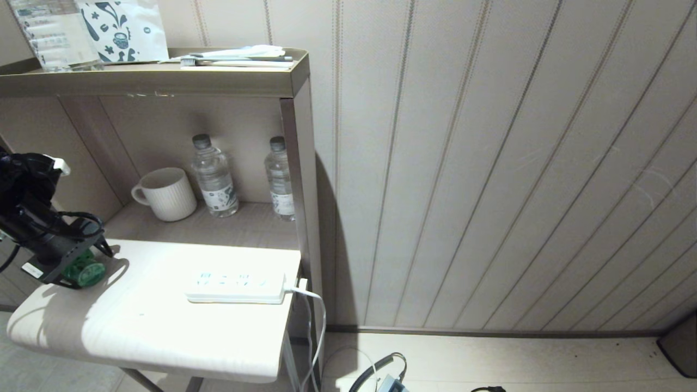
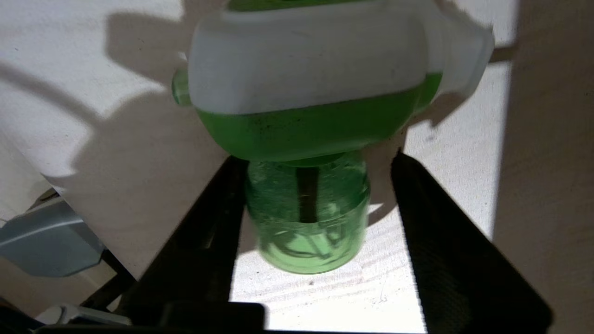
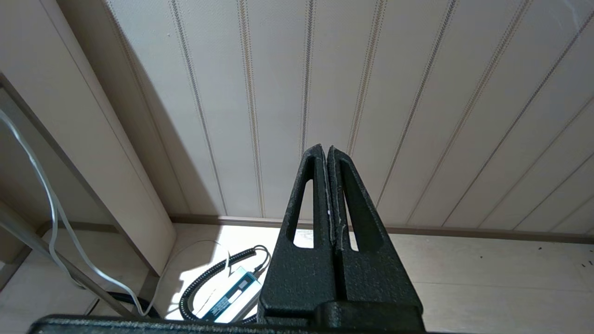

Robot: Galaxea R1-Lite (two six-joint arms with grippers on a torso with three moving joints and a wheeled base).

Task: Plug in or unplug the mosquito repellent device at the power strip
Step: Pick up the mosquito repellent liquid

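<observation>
Left claw (image 2: 315, 185) is sitting low over the left end of the table (image 1: 141, 326), fingers (image 2: 445, 241) straddling the mosquito repellent device (image 2: 308, 139). One finger is touching the green bottle, the other's standing just off it w/ a sliver of table showing between, so the jaws are around it but not clamped from both sides. Device is lying on the tabletop, white-and-green head pointing away from the wrist, bottle end toward it. From the head view only a bit of green (image 1: 83, 270) is peeking out under the black wrist.

Power strip (image 1: 237, 287) is lying flat near the table's right edge, well apart from the device, pale blue sockets facing up, nothing plugged in, white cord (image 1: 316, 321) dropping off the right end toward the floor.

Behind the table, a shelf nook is holding a white mug (image 1: 166, 194) & two clear water bottles (image 1: 214, 177).

Right claw (image 3: 330, 204) is hanging off to the side, fingers pressed together, empty, pointing at the striped wall (image 3: 417, 93) above the floor.
</observation>
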